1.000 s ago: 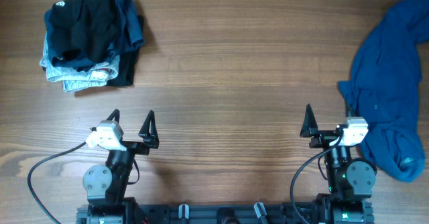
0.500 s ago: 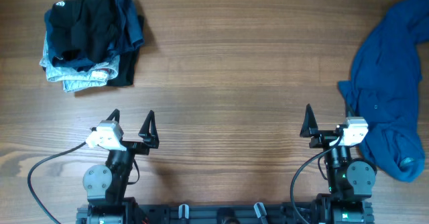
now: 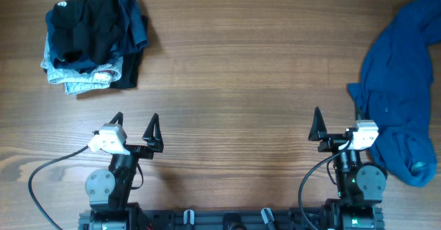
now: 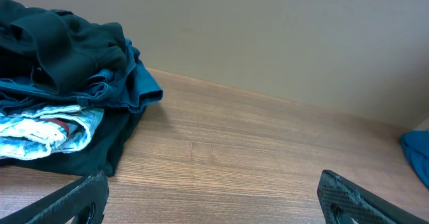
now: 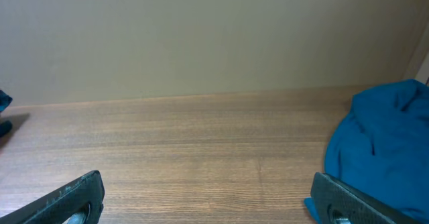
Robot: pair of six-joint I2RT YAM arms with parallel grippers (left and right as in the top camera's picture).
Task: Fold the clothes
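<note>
Overhead, nearest the base, the left gripper (image 3: 135, 122) and right gripper (image 3: 337, 123) both sit spread wide and empty over the wooden table (image 3: 241, 78), seemingly parked before any reach. A bright blue garment (image 3: 400, 85) sprawls beside the right one. At the far-left corner, the black shirt (image 3: 89, 23) lies loosely folded atop stacked denim (image 3: 69, 78); its small white logo (image 3: 62, 4) is too small to read.

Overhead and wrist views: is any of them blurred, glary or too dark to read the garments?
Overhead: evenly lit, sharp, no glare, though the black shirt is a dark mass with little fold detail. Left wrist: the shirt looks greenish, but its folds read clearly. Right wrist: the blue garment is sharp, cropped by the right edge.
</note>
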